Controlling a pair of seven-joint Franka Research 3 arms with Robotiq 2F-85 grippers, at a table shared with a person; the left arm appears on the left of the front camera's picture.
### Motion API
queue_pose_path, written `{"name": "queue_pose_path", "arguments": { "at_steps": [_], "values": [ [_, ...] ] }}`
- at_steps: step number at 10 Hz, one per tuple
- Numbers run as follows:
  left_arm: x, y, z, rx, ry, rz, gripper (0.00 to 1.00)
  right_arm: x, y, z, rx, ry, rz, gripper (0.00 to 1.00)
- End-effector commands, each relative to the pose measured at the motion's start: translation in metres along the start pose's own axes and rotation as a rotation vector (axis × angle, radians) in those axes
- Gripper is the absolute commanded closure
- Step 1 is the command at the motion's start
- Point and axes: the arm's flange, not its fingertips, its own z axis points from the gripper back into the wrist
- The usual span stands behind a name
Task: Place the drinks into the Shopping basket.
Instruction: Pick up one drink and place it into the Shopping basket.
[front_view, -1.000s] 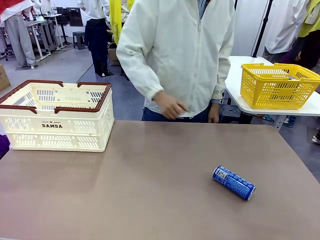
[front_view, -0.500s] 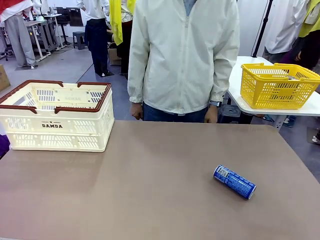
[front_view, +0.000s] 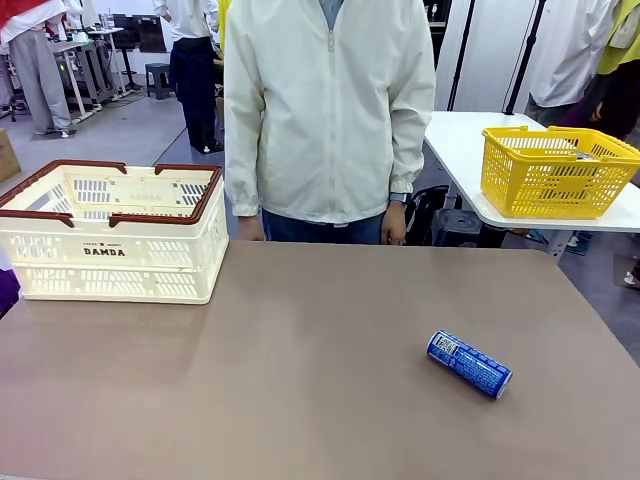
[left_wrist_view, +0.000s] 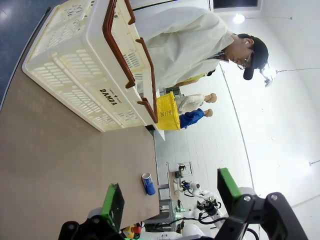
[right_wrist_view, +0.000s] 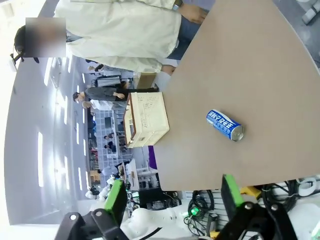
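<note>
Blue drink can (front_view: 469, 364) lies on its side, table (front_view: 300, 390) right half; Shopping basket (front_view: 120, 272) sits far left, open top up to receive it. Left gripper (left_wrist_view: 171, 196) & right gripper (right_wrist_view: 173, 196) both wide, empty, prob. readied for a grasp. Can well apart from both, nearer right arm's side.

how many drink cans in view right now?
1. A blue can lies on its side on the table, toward the robot's right, apart from the Shopping basket. The basket's near wall hides part of its floor, so more may be inside.
</note>
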Motion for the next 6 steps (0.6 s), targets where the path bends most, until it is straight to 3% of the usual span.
{"name": "queue_pose_path", "arguments": {
  "at_steps": [1, 4, 6],
  "values": [
    [-0.001, -0.003, 0.002, -0.006, 0.009, -0.001, 0.0, -0.008, 0.027, -0.038, -0.14, 0.061, 0.072, 0.0],
    [-0.001, -0.003, 0.002, -0.006, 0.009, -0.001, 0.0, 0.006, 0.056, -0.139, -0.345, 0.27, 0.165, 0.0],
    [-0.001, -0.003, 0.002, -0.006, 0.009, -0.001, 0.0, 0.002, 0.065, -0.221, -0.515, 0.434, 0.324, 0.0]
  ]
}}
